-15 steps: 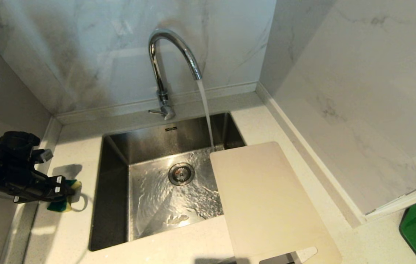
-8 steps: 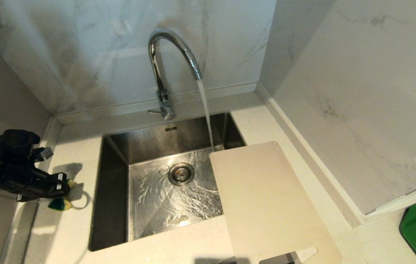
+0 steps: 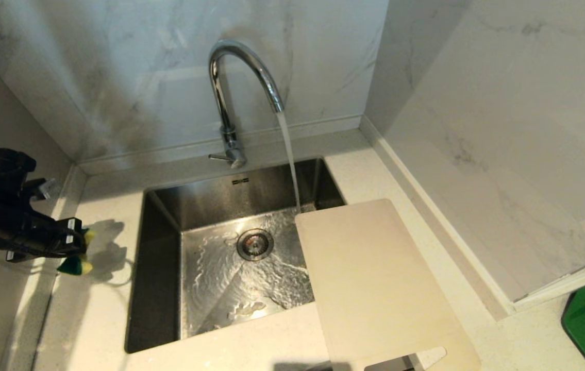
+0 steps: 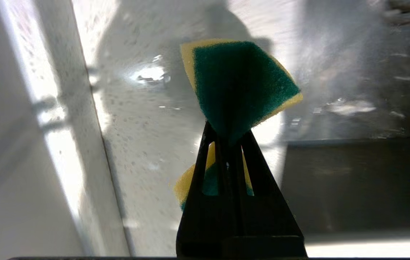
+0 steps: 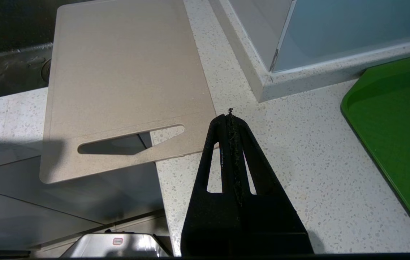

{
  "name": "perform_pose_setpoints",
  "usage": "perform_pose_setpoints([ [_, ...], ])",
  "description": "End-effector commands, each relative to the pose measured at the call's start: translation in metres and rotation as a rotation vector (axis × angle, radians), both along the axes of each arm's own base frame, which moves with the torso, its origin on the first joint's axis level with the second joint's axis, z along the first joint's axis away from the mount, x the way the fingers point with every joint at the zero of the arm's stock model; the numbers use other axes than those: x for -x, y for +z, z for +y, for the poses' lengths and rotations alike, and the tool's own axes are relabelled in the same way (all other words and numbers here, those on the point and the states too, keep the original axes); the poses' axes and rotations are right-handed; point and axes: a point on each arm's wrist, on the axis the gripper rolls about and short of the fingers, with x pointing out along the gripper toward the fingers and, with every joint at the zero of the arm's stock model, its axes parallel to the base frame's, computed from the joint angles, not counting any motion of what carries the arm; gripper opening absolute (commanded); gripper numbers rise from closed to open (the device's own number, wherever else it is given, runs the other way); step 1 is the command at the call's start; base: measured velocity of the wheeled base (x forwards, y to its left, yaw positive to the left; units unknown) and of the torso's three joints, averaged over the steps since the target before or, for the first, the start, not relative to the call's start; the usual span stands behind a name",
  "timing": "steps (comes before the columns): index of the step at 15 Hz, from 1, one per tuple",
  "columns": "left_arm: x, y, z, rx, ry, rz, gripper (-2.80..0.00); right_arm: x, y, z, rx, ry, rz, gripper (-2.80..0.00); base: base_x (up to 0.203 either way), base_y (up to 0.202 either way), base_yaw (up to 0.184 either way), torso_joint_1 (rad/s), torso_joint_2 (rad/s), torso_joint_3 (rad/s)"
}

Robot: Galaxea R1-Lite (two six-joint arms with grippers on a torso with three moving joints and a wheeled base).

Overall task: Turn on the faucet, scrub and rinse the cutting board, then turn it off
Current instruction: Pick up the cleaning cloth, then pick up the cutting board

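A pale speckled worktop wraps a steel sink under marble walls. The one cutting board, lower right of the head view, lies dry-looking, half over the basin and unscrubbed. The single faucet at upper centre already runs, so step one looks done. At far left the left claw is clamped on the only sponge, clear of the worktop. The right claw is pinched empty near the board's handle slot.

Right gripper: fingers pressed together, empty, poised over the speckled countertop. Cutting board: just beside the gripper tips, slot-handle end overhanging the countertop edge, far end reaching over the sink. Green tray: well apart from the board, beyond the gripper.
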Motion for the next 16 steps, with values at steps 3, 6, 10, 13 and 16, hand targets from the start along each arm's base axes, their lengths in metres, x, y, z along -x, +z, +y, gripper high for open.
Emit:
perform_pose_setpoints([
  [3,0.049,0.084,-0.022,0.002,-0.038,-0.188,-2.80,0.000,0.000,0.000,0.000,-0.001,-0.001,-2.80,0.000,0.000,0.000,0.000,0.00,0.000],
  [6,0.087,0.126,-0.029,-0.019,-0.052,-0.319,-2.80,0.000,0.000,0.000,-0.001,-0.001,-0.001,-2.80,0.000,0.000,0.000,0.000,0.00,0.000],
  [10,0.143,0.161,-0.030,-0.091,-0.045,-0.489,-2.80,0.000,0.000,0.000,-0.002,-0.001,-0.001,-2.80,0.000,0.000,0.000,0.000,0.00,0.000],
  [13,0.188,0.184,-0.032,-0.110,-0.041,-0.629,-2.80,0.000,0.000,0.000,-0.002,-0.001,-0.001,-2.80,0.000,0.000,0.000,0.000,0.00,0.000],
  [16,0.236,0.193,-0.034,-0.114,-0.043,-0.743,-2.80,0.000,0.000,0.000,-0.002,-0.002,-0.001,-2.80,0.000,0.000,0.000,0.000,0.00,0.000],
])
